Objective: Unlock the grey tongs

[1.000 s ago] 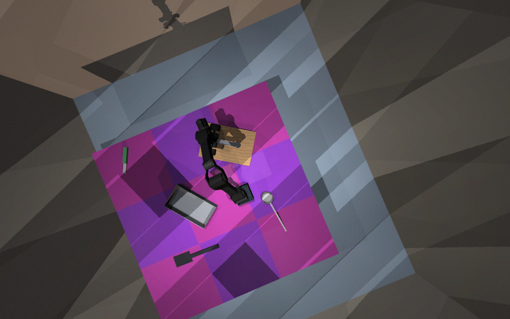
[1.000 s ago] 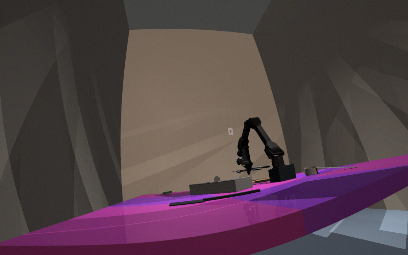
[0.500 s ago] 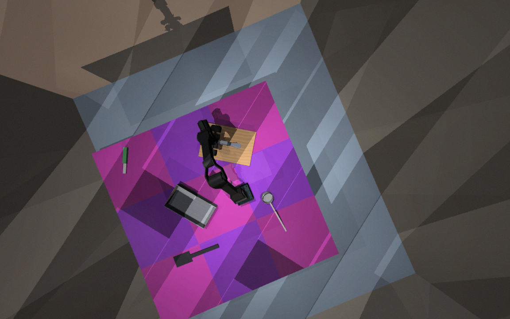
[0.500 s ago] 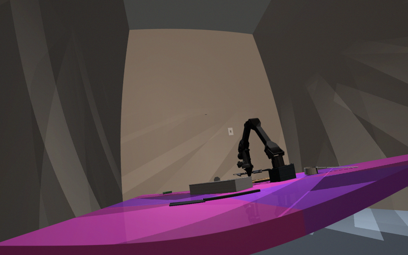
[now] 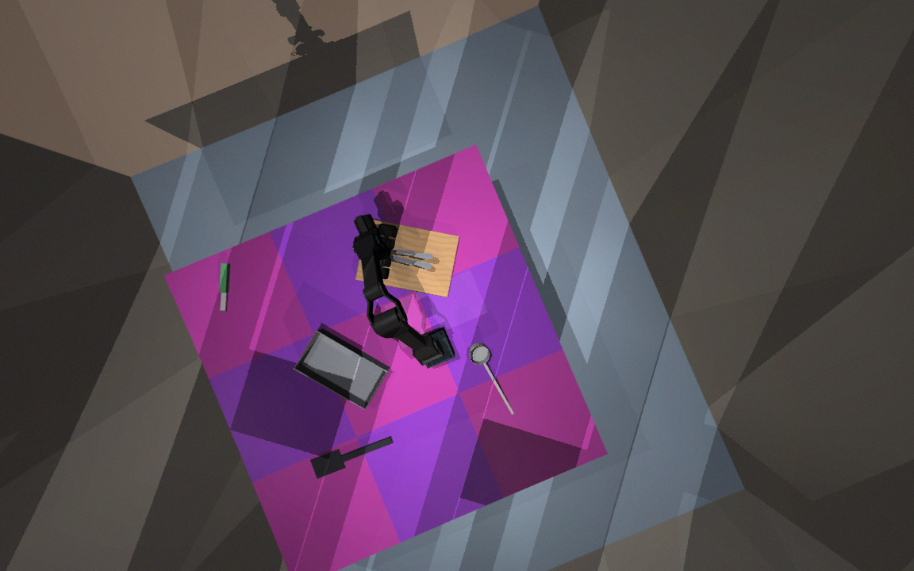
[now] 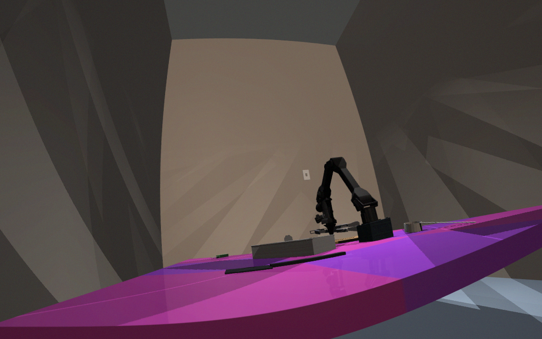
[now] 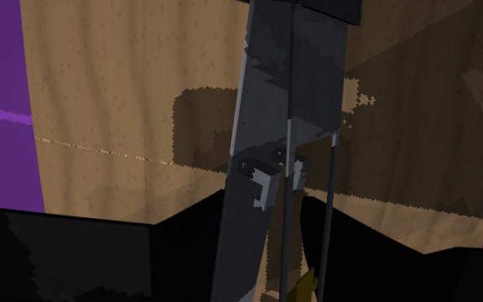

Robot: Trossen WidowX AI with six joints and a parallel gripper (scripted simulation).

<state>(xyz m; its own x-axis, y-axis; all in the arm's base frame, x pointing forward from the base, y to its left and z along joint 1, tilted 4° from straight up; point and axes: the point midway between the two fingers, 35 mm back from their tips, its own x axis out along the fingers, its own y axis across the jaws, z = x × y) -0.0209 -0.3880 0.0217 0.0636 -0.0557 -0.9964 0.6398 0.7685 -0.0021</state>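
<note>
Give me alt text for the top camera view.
A black robot arm reaches over a wooden board, its gripper around grey tongs whose arms are spread. An emptied roasting tin sits nearby on the purple table.

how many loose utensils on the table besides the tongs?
3: a green-handled tool near the far-left corner, a black spatula in front of the roasting tin, and a round-headed strainer beside the arm's base. None seems hidden.
</note>
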